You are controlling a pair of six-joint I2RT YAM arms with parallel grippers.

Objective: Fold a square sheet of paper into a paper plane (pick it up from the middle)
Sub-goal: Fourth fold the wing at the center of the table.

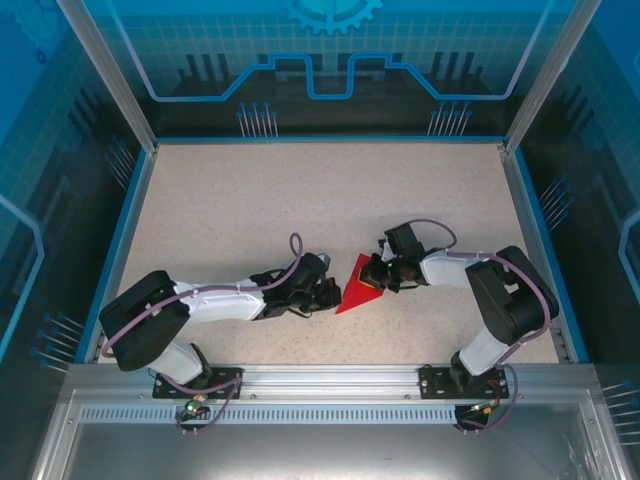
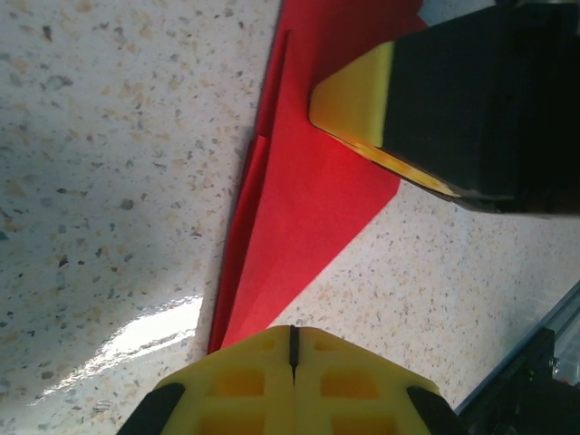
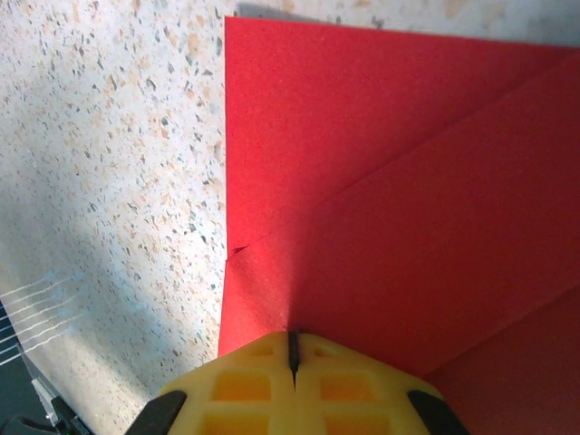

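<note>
The thin red paper sheet point(image 1: 357, 288) is seen part-folded into a wedge, further folds owed; left pincer point(image 1: 330, 293) is closed, empty, and right pincer point(image 1: 374, 276) is closed on the paper

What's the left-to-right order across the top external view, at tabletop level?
left end effector → partly folded red paper → right end effector
</note>
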